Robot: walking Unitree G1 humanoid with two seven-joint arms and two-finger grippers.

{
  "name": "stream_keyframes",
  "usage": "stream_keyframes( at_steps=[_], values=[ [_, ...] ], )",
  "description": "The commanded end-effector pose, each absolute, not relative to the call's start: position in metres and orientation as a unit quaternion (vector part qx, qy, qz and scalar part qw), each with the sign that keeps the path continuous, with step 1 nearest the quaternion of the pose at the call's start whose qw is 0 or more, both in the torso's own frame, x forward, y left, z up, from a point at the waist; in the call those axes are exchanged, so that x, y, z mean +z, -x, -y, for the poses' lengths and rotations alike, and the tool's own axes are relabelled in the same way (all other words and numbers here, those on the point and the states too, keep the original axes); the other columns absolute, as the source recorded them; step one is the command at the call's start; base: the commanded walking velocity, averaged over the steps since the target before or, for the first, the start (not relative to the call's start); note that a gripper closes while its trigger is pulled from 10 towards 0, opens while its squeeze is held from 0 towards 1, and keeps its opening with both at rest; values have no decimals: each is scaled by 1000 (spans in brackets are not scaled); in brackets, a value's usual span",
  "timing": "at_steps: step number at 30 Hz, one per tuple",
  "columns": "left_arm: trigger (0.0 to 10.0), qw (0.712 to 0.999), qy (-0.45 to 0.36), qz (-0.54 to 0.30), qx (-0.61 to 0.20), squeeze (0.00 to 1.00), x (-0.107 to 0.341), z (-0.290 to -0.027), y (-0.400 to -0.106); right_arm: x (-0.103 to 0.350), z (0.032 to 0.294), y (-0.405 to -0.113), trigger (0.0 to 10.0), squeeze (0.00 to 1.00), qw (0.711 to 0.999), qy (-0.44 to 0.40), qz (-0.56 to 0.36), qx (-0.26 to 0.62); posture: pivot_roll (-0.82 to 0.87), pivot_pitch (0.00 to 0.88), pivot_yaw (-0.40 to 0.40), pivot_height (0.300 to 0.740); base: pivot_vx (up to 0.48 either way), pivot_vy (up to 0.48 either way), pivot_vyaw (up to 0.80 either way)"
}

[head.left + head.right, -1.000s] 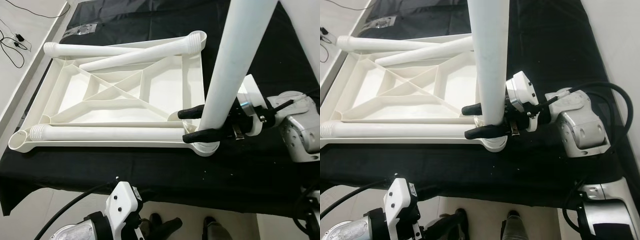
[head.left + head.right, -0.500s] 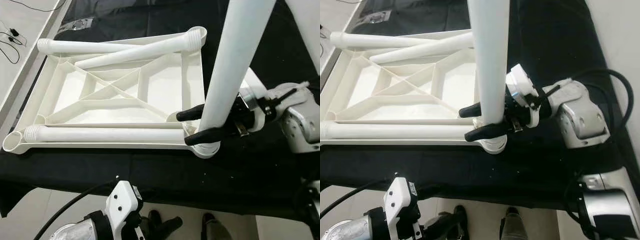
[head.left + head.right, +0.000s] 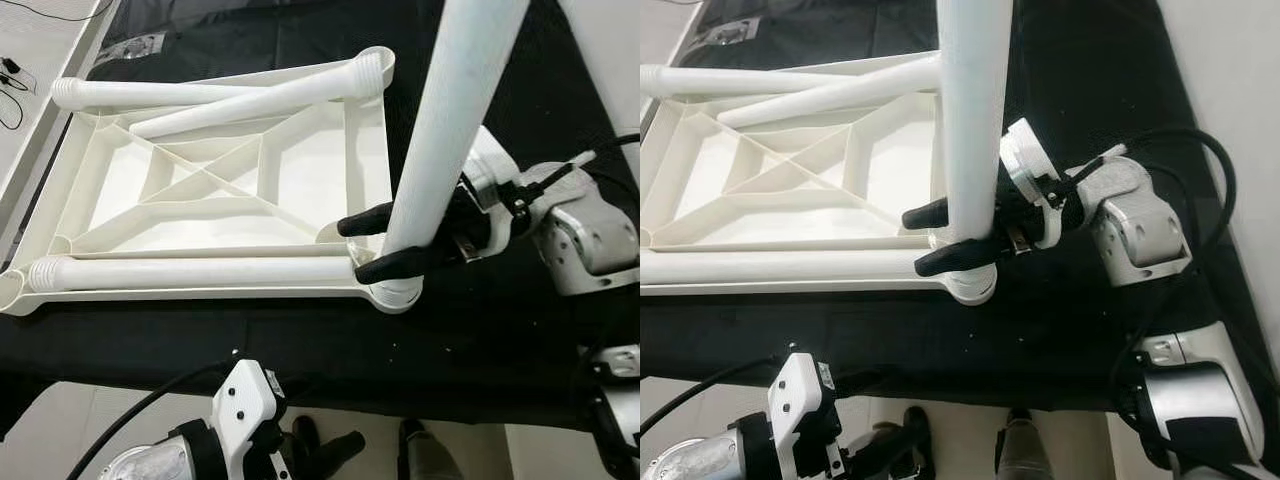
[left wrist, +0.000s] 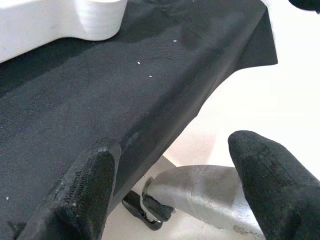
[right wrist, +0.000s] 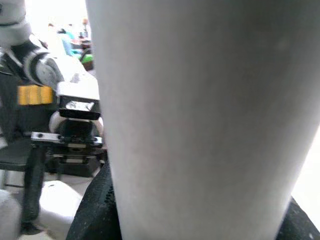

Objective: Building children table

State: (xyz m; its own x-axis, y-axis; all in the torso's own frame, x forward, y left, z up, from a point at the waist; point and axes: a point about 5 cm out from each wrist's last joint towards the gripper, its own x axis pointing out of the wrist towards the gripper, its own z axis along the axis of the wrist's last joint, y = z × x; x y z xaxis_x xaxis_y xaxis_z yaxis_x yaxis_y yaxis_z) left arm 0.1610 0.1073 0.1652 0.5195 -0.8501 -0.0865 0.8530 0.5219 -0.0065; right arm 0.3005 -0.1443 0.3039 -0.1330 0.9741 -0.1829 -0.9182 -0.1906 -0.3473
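Across the black cloth point(image 3: 300, 345) I have the white tabletop point(image 3: 215, 195) lying upside down, ribs up, with three loose legs resting on it: one leg point(image 3: 190, 272) along the near edge, one point(image 3: 130, 93) along the far edge, one point(image 3: 250, 100) slanting between the far corners. The upright leg fills the near right corner socket point(image 3: 396, 294), and the near leg's end lies just beside it. The upright leg point(image 3: 445, 120) stands in that socket, long axis vertical with a slight lean, top out of frame. My right gripper point(image 3: 385, 243) has its two fingers closed around this leg just above the socket. My left gripper point(image 4: 175, 185) hangs below the cloth edge, fingers spread, holding nothing. Compared with a second ago, the whole scene has shifted left in my head views, so the camera moved; the grip on the leg looks unchanged.
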Motion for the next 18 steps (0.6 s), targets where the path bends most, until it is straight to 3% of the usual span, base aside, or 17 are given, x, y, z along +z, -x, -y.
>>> stream_keyframes(
  at_steps=[1,5,9,10,11,15,17,18],
  values=[
    [10000,870,-10,-57,-490,0,160,-107,-158,283,142,-302,10000,0,639,192,36,744,30,436,169,740,0,0,0],
    [10000,869,-10,-57,-492,0,160,-107,-158,273,147,-301,10000,0,691,241,49,680,22,427,170,740,0,0,0],
    [10000,869,-11,-57,-491,0,159,-107,-159,268,147,-296,10000,0,708,255,43,657,20,425,169,740,0,0,0],
    [10000,869,-11,-57,-491,0,159,-107,-159,260,145,-290,10000,0,737,265,30,621,14,417,164,740,0,0,0],
    [10000,869,-11,-57,-491,0,159,-107,-159,258,145,-288,10000,0,747,268,27,608,14,417,164,740,0,0,0],
    [10000,870,-12,-57,-490,0,158,-106,-159,255,144,-285,10000,0,762,271,23,588,13,412,158,740,0,0,0],
    [10000,870,-12,-56,-489,0,158,-106,-160,246,140,-278,10000,0,795,258,1,550,0,403,152,740,0,0,0],
    [10000,870,-12,-56,-489,0,158,-106,-160,246,140,-278,10000,0,795,258,1,550,0,403,152,740,0,0,0]
  ],
)
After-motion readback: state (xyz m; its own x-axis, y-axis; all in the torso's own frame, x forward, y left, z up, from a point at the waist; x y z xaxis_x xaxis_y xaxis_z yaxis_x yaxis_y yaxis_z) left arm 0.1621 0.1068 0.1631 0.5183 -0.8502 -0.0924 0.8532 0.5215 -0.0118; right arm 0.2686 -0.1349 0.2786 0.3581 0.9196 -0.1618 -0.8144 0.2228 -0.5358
